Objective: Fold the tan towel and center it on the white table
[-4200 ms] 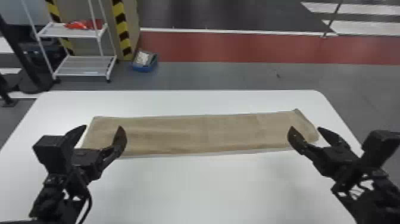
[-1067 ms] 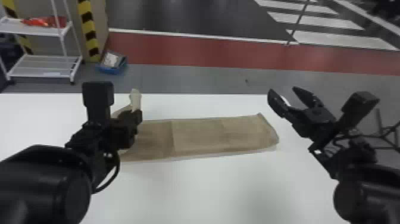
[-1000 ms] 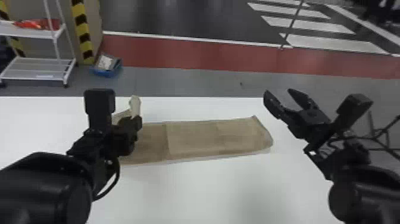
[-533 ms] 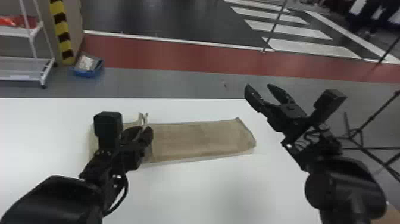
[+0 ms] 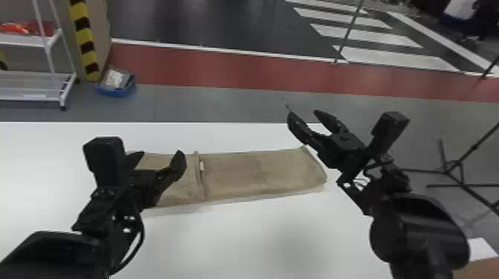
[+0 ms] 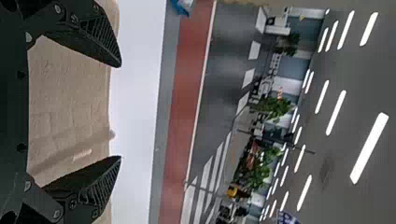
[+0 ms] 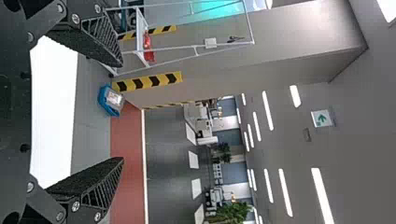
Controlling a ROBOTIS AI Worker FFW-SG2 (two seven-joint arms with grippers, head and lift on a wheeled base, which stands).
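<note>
The tan towel (image 5: 237, 178) is being seen as a long, flat band lying across the white table (image 5: 278, 237); a layer is being folded over at its left part, and the loose edge (image 5: 201, 178) of that layer is being shown as a slightly raised ridge running across the band. A strip of tabletop is being left between the towel and the table's far edge, and a much deeper stretch is being left on the near side, giving wide room for moving. The left gripper (image 5: 160, 157) is being held over the towel's left part, short of the ridge, its jaws being spread and nothing being grasped; in the left wrist view, tan cloth is being framed between them. The right gripper (image 5: 304, 115) is being held high near the towel's far right corner, its jaws also being parted and released. Farther out, beyond the far edge, a blue bin (image 5: 117, 89) is being seen on the floor beside a white shelf rack (image 5: 33, 92), and a black stand (image 5: 451, 171) is being seen off to the right.
</note>
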